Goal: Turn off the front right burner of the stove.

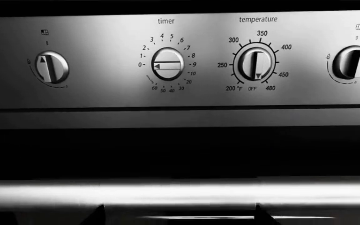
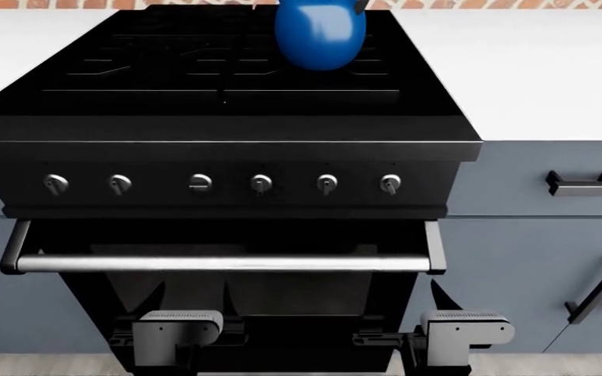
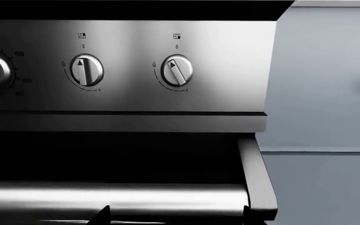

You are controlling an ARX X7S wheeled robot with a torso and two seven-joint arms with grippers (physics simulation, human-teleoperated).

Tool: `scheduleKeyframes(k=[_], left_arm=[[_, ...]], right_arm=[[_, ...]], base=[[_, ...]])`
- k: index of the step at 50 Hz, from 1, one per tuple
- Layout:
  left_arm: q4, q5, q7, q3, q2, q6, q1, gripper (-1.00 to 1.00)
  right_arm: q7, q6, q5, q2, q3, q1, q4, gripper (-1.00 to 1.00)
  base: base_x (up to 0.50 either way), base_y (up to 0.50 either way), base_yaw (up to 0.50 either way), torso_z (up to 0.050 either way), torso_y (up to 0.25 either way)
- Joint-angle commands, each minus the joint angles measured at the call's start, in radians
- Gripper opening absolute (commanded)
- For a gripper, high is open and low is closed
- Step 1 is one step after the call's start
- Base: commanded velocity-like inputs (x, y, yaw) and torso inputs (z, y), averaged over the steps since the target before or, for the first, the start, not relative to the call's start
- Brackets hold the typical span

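The glossy black stove (image 2: 223, 110) fills the head view, with six small silver knobs in a row on its front panel and a steel oven-door bar (image 2: 223, 263) below them. The rightmost knob (image 2: 389, 184) also shows in the right wrist view (image 3: 176, 70), its pointer tilted slightly left of the 0 mark. The knob beside it (image 3: 86, 69) points straight up. My left gripper (image 2: 175, 337) (image 1: 180, 213) and right gripper (image 2: 458, 337) (image 3: 176, 214) hang low in front of the oven door. Both are open, empty and well short of the knobs.
A blue kettle (image 2: 320, 33) stands on the front right grate. Grey-blue cabinets (image 2: 552, 235) with black handles (image 2: 585, 185) flank the stove on the right, under a white counter (image 2: 552, 78). The left wrist view shows the timer knob (image 1: 167, 64) and temperature knob (image 1: 255, 63).
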Motion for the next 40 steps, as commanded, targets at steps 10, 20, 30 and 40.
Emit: scheduleKeyframes(k=[10, 20, 30, 40], left_arm=[[0.002, -0.012, -0.017, 0.019, -0.014, -0.002, -0.002, 1.0], [0.004, -0.016, -0.025, 0.025, -0.02, -0.007, -0.003, 1.0], [-0.004, -0.02, -0.033, 0.033, -0.024, -0.003, -0.007, 1.0], [-0.011, -0.025, -0.038, 0.04, -0.028, 0.003, -0.009, 1.0]], right_arm=[[0.032, -0.018, -0.025, 0.023, -0.025, -0.003, -0.023, 1.0], [0.072, 0.233, 0.018, 0.051, -0.015, -0.001, -0.399, 1.0], [0.091, 0.452, 0.048, 0.055, -0.022, 0.16, -0.501, 1.0], [0.111, 0.566, 0.022, 0.05, -0.061, 0.299, -0.45, 1.0]], base=[[0.0, 0.0, 0.0, 0.0, 0.0], [0.0, 0.0, 0.0, 0.0, 0.0], [0.0, 0.0, 0.0, 0.0, 0.0], [0.0, 0.0, 0.0, 0.0, 0.0]])
